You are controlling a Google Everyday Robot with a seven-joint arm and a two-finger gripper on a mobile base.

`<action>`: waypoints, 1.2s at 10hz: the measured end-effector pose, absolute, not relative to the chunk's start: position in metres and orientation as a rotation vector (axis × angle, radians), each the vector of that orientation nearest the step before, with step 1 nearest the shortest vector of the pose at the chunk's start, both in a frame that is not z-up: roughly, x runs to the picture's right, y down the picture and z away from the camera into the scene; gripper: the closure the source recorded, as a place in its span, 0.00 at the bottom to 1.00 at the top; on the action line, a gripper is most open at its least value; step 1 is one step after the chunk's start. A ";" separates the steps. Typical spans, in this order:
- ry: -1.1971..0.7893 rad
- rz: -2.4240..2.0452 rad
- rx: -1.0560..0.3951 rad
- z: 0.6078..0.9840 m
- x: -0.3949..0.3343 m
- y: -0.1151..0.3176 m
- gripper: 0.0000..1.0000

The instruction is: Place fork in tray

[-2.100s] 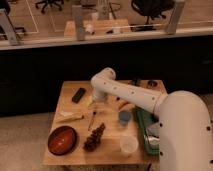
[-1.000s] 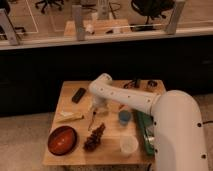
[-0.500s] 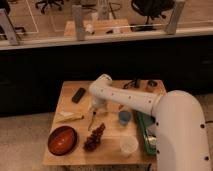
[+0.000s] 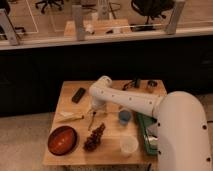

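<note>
The fork (image 4: 92, 120) lies on the wooden table (image 4: 112, 155), a thin pale utensil pointing from the gripper down toward the brown pinecone-like cluster (image 4: 94, 138). My gripper (image 4: 95, 107) hangs from the white arm (image 4: 125, 100), right over the fork's upper end at the table's left-middle. Whether it touches the fork cannot be told. The dark-green tray (image 4: 146, 131) sits along the table's right edge, partly hidden behind my arm's large white body.
A red-brown bowl (image 4: 62, 140) stands at front left, a pale yellowish stick (image 4: 70, 117) beside it. There is a blue cup (image 4: 124, 117), a white cup (image 4: 129, 145) and a black object (image 4: 78, 95) at back left. Small items (image 4: 136, 83) lie at the back.
The arm has swung left and lowered, bringing the gripper down over the fork's upper end. The fork and other objects lie where they were.
</note>
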State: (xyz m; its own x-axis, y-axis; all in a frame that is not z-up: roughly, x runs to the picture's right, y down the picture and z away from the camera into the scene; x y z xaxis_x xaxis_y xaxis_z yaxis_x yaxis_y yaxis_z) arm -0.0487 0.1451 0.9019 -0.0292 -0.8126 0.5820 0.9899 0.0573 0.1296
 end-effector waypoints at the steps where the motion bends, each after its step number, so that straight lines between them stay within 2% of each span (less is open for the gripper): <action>1: -0.603 -1.501 -0.375 0.901 -0.050 0.147 0.20; 4: -0.617 -1.503 -0.381 0.900 -0.054 0.154 0.22; 5: -0.619 -1.502 -0.382 0.900 -0.054 0.155 0.28; 10: -0.614 -1.507 -0.394 0.899 -0.053 0.157 0.76; 12: -0.617 -1.508 -0.395 0.898 -0.054 0.158 0.79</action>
